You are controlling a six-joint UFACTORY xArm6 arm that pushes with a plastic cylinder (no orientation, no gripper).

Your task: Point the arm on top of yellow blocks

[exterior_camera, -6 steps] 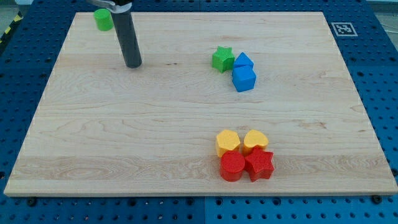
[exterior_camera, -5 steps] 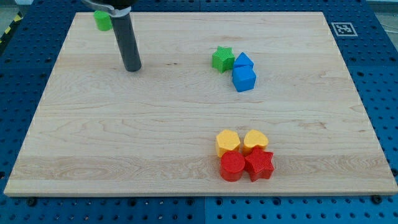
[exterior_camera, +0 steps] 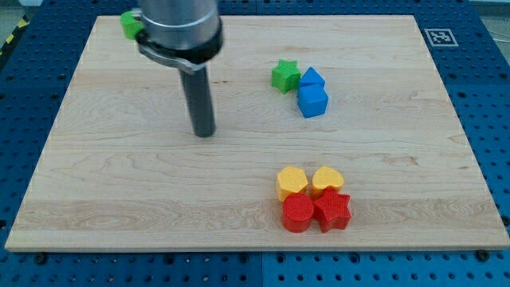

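Observation:
A yellow hexagonal block and a yellow heart-shaped block sit side by side low on the board, one on the left (exterior_camera: 292,182) and one on the right (exterior_camera: 327,179). A red cylinder (exterior_camera: 298,213) and a red star (exterior_camera: 332,210) touch them from below. My tip (exterior_camera: 205,131) rests on the board up and to the left of the yellow blocks, well apart from them. The rod rises from it to the arm's wide dark body at the view's top.
A green star (exterior_camera: 284,75) touches a blue block (exterior_camera: 311,79) with a blue cube (exterior_camera: 312,101) just below it, at the upper right. A green cylinder (exterior_camera: 129,23), partly hidden by the arm, sits at the top left corner. A fiducial tag (exterior_camera: 438,37) marks the top right corner.
My tip has moved down and to the right across the board, closer to the yellow blocks. The arm's body has come into view. No block has moved.

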